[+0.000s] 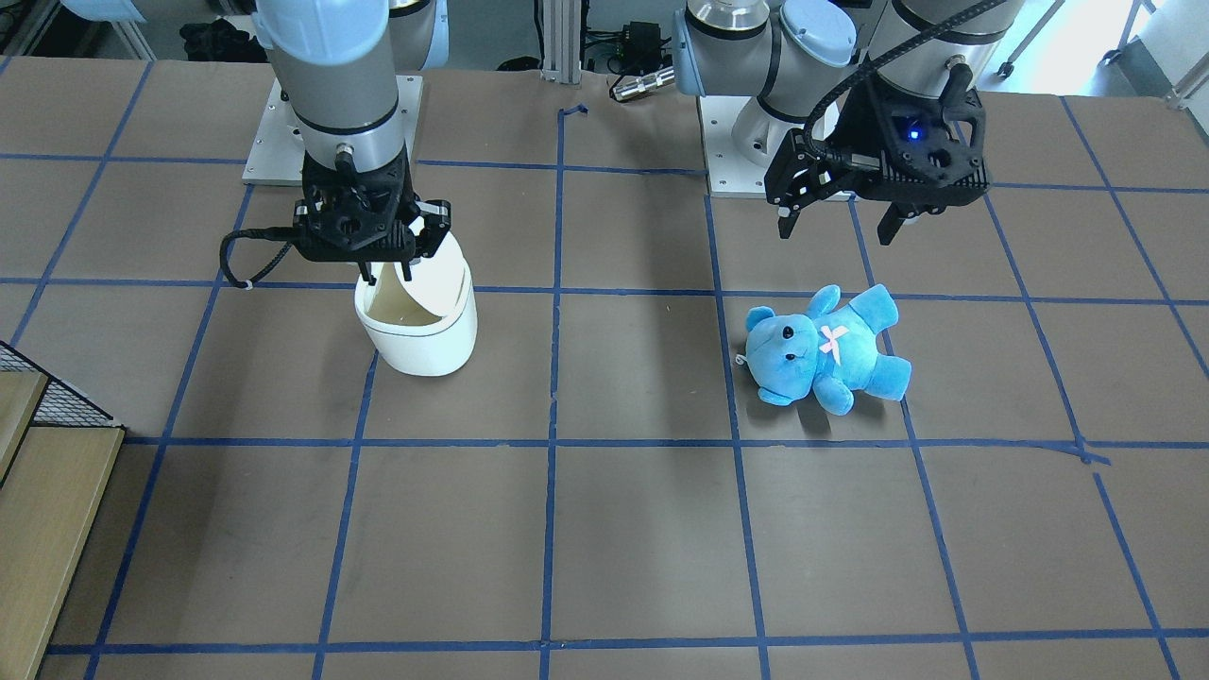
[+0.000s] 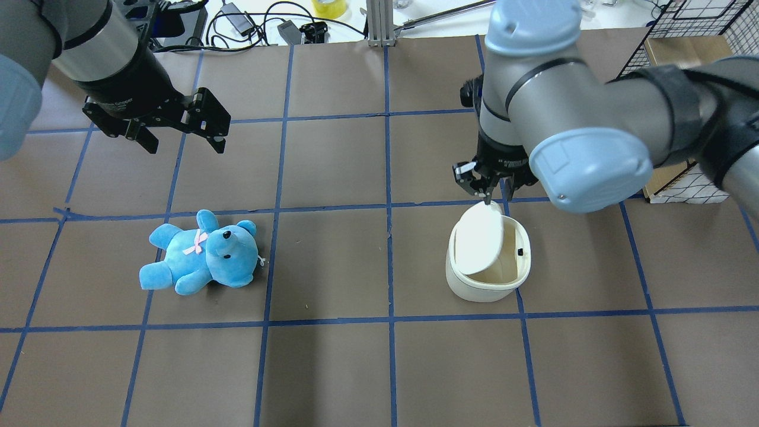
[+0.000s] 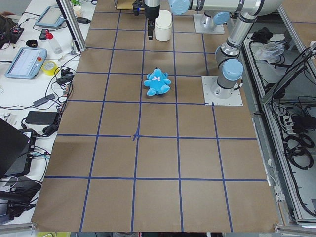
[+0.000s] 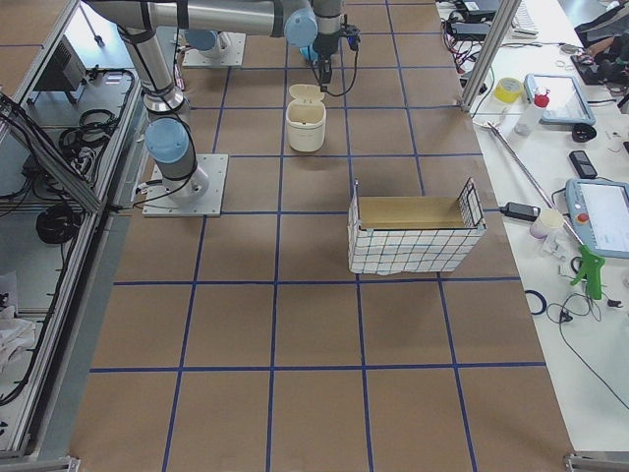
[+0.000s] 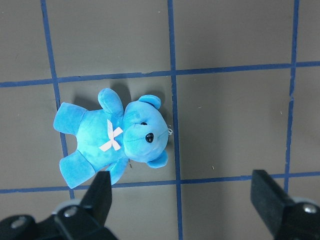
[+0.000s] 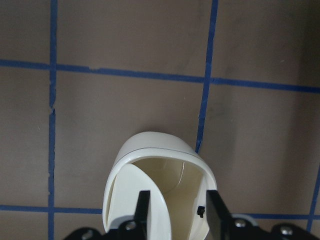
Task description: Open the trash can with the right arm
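Observation:
The white trash can (image 1: 425,340) stands on the brown table, right of centre in the overhead view (image 2: 486,290). Its flip lid (image 2: 480,237) is tilted up and shows the beige inside. My right gripper (image 1: 387,274) hangs straight over the can's back rim, fingertips at the lid's raised edge (image 2: 489,198). In the right wrist view (image 6: 180,212) its fingers stand a narrow gap apart, with the lid (image 6: 127,200) running under one finger and the can (image 6: 150,145) below. My left gripper (image 1: 836,227) is wide open and empty above the blue teddy bear (image 1: 822,345).
The teddy (image 2: 198,252) lies on its back on the robot's left half, also in the left wrist view (image 5: 115,135). A wire basket with a cardboard liner (image 4: 413,236) stands towards the table's right end. Both arm base plates (image 1: 331,142) sit at the robot-side edge.

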